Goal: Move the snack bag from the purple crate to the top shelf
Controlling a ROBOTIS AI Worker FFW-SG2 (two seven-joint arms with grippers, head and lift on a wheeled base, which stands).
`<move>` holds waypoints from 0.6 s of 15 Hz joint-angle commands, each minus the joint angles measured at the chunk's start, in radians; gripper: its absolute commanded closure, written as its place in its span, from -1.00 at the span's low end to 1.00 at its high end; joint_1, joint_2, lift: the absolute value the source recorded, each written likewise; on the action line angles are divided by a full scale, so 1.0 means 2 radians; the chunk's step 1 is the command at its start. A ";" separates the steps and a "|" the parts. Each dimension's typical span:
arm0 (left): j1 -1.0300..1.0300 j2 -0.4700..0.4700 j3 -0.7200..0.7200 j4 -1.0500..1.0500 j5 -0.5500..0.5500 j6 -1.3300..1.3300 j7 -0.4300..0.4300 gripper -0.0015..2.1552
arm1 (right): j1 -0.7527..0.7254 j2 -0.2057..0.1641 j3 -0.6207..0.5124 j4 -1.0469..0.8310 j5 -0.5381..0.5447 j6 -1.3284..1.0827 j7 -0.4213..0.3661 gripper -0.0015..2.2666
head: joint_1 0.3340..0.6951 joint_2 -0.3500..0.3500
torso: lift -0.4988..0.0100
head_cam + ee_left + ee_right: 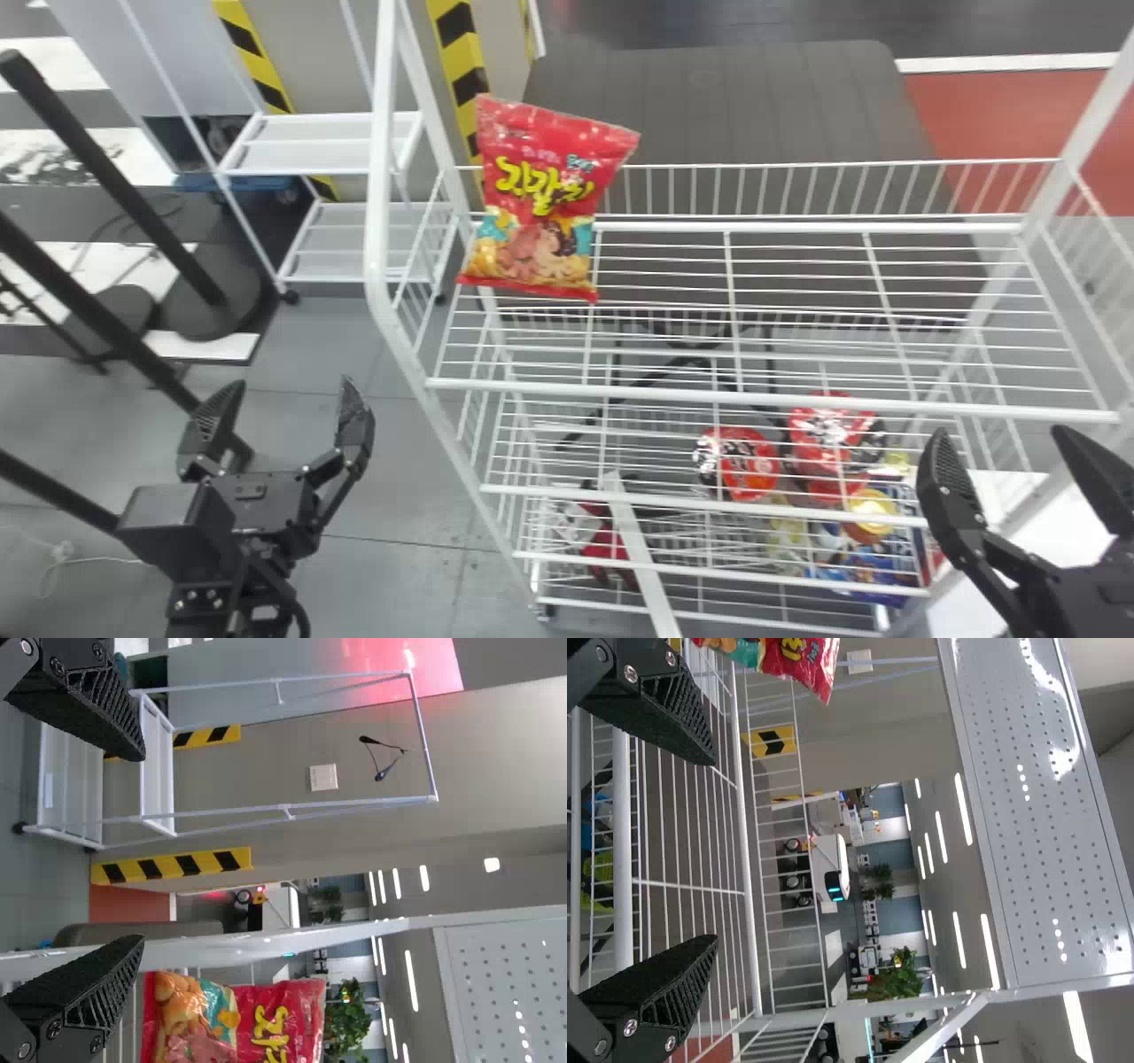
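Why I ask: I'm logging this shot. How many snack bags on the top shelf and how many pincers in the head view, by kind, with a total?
Snack bags on the top shelf: 1, the red snack bag
Pincers: 2, the left pincer and the right pincer
Total: 3

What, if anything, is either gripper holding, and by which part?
Nothing: the left gripper and right gripper are open; the snack bag stands on the top shelf.

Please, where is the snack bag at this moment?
In the head view, the snack bag is on the top shelf, near its left end, beside the rack's rear left post.
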 commanded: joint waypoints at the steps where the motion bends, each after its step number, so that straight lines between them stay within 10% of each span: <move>1: 0.004 -0.002 0.020 0.010 0.012 0.003 -0.014 -0.91 | 0.003 0.000 0.019 -0.004 0.013 -0.002 -0.013 -0.90 | 1.00 0.62 | 0.96; 9: 0.010 -0.005 0.020 0.020 0.013 -0.027 -0.014 -0.91 | 0.017 0.000 0.063 -0.037 0.052 0.040 -0.052 -0.90 | 1.00 0.96 | 0.96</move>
